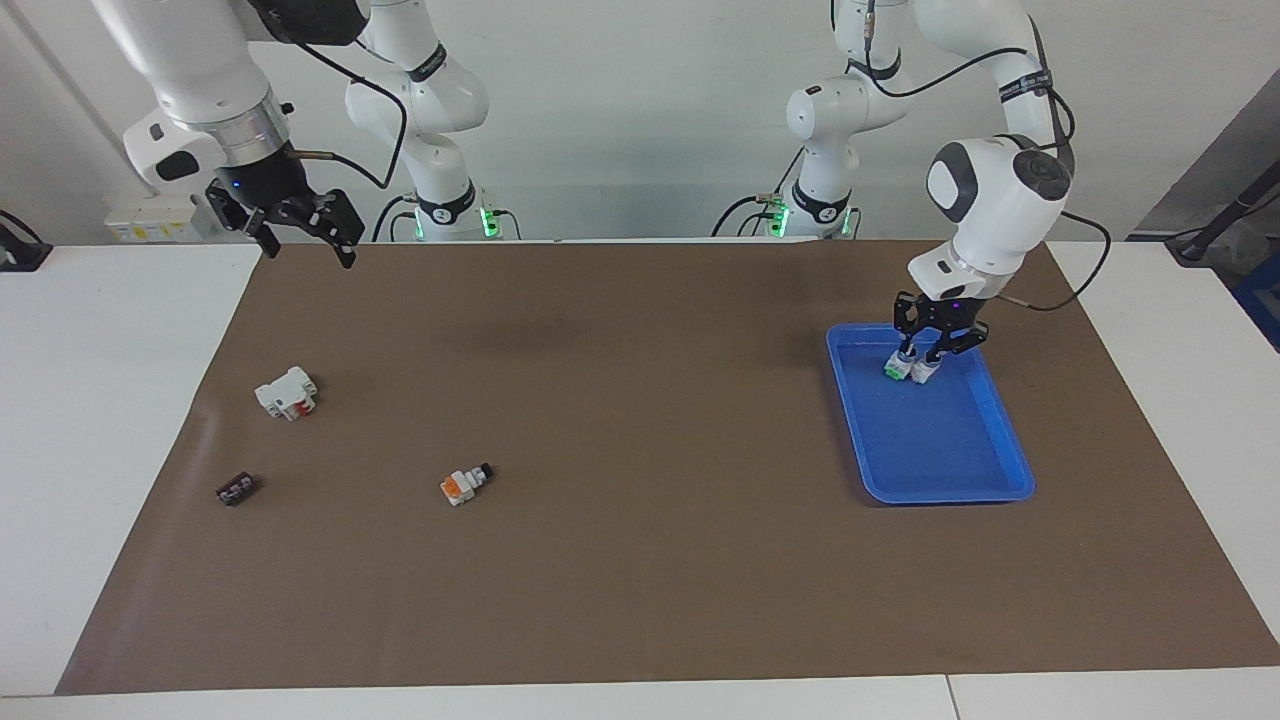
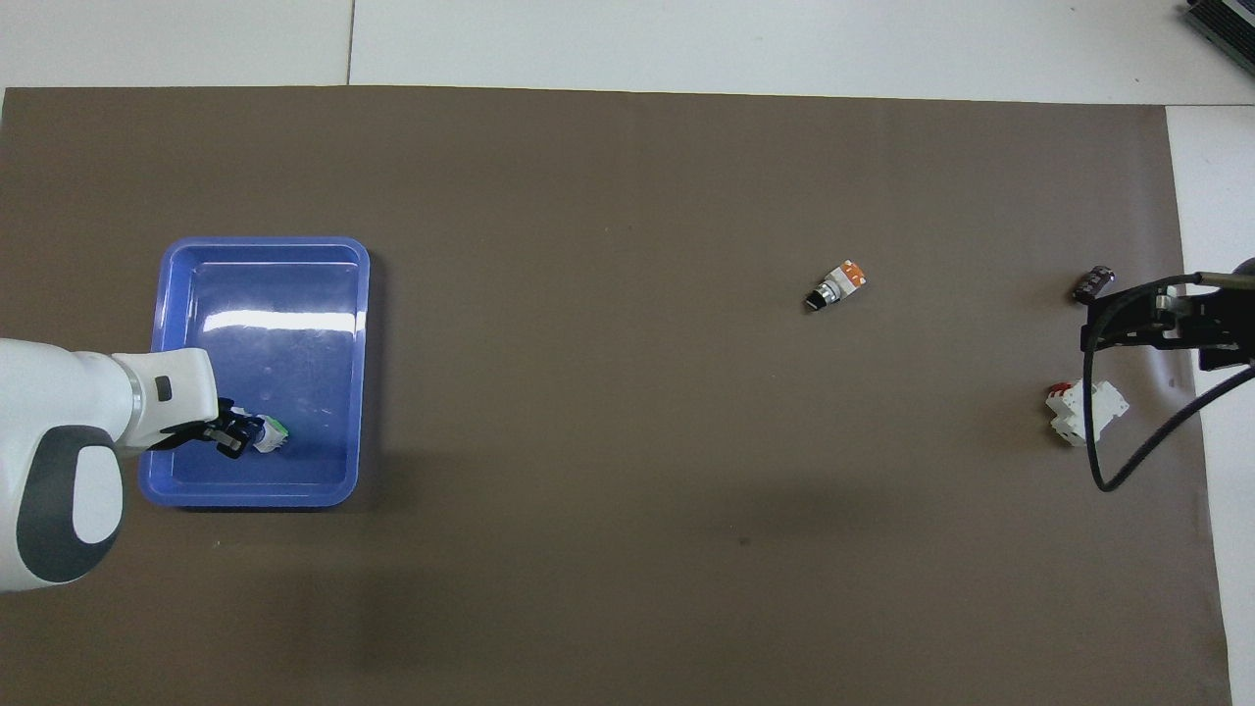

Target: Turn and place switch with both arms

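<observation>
The switch (image 1: 897, 367), a small white block with a green face, is in the blue tray (image 1: 1012, 432) at the end of the tray nearer the robots. My left gripper (image 1: 915, 363) reaches down into the tray and is part open at the switch, above the tray floor. In the overhead view the switch (image 2: 270, 432) shows its green face just past the left gripper (image 2: 238, 438), inside the tray (image 2: 265, 242). My right gripper (image 1: 305, 242) is open and empty, raised over the mat's edge at the right arm's end; it also shows in the overhead view (image 2: 1128, 319).
An orange-white switch with a black tip (image 1: 465, 485) (image 2: 838, 284) lies mid-mat. A white block with red parts (image 1: 287, 392) (image 2: 1083, 412) and a small black part (image 1: 237, 490) (image 2: 1093, 282) lie toward the right arm's end. A brown mat (image 1: 640, 560) covers the table.
</observation>
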`<state>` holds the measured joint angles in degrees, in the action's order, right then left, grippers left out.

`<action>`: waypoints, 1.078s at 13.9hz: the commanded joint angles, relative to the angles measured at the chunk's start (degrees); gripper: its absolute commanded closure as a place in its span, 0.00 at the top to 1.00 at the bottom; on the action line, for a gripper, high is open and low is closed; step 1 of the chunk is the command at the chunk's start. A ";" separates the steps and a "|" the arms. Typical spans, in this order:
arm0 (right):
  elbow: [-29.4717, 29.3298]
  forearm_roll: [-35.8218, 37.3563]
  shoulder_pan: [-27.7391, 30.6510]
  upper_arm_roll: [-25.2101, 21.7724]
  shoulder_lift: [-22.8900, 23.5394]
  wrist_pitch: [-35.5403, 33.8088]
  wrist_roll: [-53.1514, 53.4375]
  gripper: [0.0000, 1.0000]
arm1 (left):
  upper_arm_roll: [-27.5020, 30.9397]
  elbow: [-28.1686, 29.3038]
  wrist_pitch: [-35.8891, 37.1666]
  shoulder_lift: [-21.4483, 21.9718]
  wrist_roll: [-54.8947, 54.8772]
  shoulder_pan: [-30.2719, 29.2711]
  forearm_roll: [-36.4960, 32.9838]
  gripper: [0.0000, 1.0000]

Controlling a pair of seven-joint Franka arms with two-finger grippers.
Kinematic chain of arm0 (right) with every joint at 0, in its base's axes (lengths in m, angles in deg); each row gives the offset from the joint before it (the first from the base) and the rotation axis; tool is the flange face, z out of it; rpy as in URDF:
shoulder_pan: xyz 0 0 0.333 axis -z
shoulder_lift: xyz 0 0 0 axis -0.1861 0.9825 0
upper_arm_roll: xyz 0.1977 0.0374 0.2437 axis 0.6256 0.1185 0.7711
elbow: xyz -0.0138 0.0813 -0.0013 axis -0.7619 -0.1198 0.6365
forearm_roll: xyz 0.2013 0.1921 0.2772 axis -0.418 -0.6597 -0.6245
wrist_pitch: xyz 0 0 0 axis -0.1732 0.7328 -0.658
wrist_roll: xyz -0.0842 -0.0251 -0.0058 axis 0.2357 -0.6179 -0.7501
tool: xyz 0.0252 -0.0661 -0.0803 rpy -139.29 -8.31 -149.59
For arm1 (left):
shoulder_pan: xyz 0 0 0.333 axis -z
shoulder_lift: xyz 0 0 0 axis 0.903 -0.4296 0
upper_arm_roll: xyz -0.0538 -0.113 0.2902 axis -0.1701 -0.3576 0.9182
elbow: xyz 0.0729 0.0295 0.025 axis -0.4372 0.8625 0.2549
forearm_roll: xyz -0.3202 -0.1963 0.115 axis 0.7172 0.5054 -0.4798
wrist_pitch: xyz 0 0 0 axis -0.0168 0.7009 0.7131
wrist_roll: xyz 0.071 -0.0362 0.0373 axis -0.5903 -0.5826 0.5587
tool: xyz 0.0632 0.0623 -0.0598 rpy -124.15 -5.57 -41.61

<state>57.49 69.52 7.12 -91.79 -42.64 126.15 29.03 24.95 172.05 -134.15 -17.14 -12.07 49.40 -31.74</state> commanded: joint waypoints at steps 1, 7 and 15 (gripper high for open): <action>-0.08 0.68 0.01 0.27 -0.42 -1.14 0.10 1.00 | 0.17 -10.85 9.16 -4.16 6.59 2.32 -0.99 0.43; -0.08 0.42 0.09 0.27 -0.42 -1.06 0.10 1.00 | -0.09 -17.03 13.75 -5.84 26.00 11.18 -8.81 0.39; -0.08 0.42 0.09 0.27 -0.42 -1.06 0.10 1.00 | 0.52 -36.53 33.69 -8.22 36.23 14.72 -8.11 0.36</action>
<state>57.49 69.52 7.11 -91.78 -42.64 126.05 29.03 24.92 141.71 -105.65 -23.56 23.22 64.69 -39.05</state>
